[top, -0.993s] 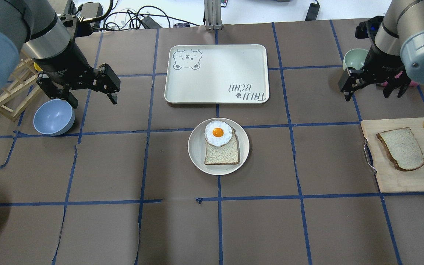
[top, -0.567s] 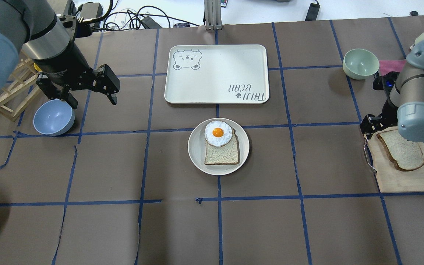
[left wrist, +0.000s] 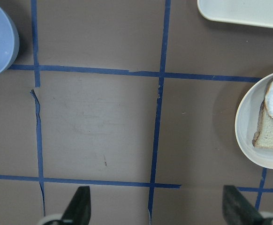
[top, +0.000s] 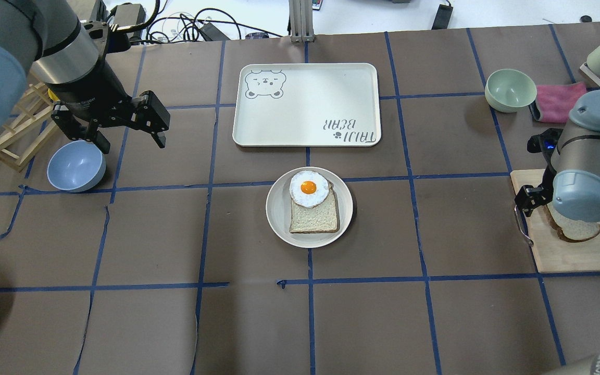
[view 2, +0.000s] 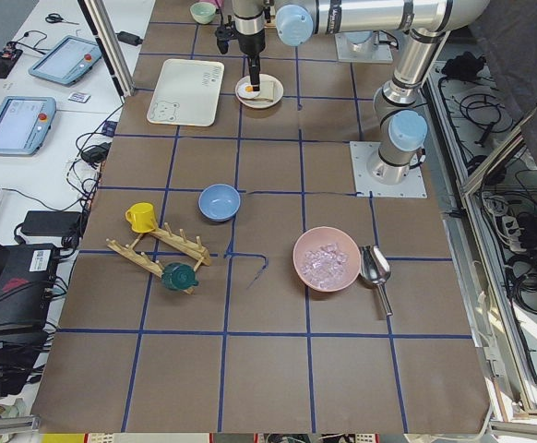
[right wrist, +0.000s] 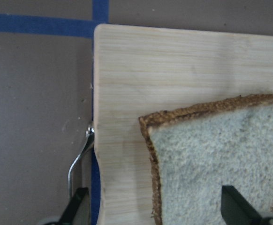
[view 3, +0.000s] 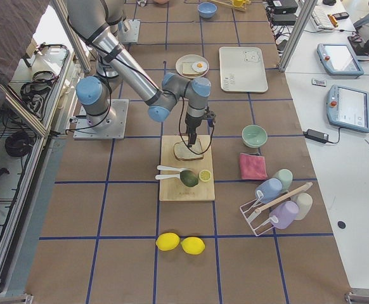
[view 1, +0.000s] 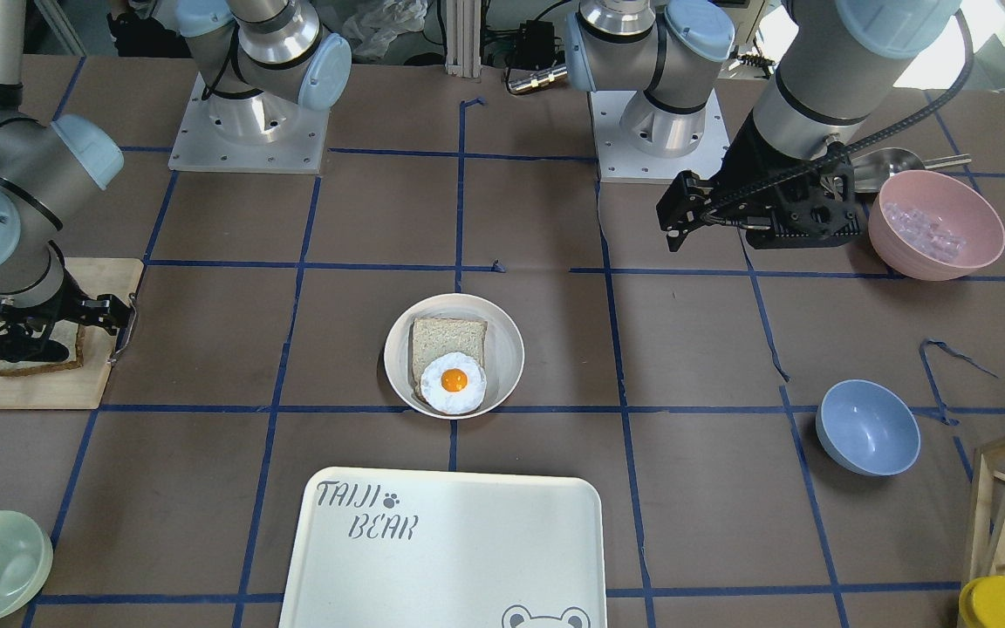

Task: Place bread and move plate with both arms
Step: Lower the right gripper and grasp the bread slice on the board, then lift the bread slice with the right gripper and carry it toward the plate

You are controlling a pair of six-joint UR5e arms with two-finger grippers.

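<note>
The dark-crusted bread (right wrist: 216,154) lies on the wooden cutting board (top: 565,255) at the right; my right wrist covers most of the bread (top: 584,230) in the overhead view. My right gripper (right wrist: 156,206) is open and low over the board, one finger by the board's handle edge and the other over the bread. The cream plate (top: 279,221) sits mid-table with a paler slice and a fried egg (top: 308,188) on it. My left gripper (top: 133,143) is open and empty, above the table far left of the plate (left wrist: 246,126).
The white TAIJI BEAR tray (top: 305,104) lies behind the plate. A blue bowl (top: 76,166) and a wooden rack (top: 13,135) are at the left. A green bowl (top: 511,89) and pink cloth (top: 558,101) sit behind the board. A pink bowl (view 1: 934,222) stands near the left arm.
My right arm has swung from beside the green bowl down over the cutting board, and its wrist now covers most of the bread. The left arm has not moved.
</note>
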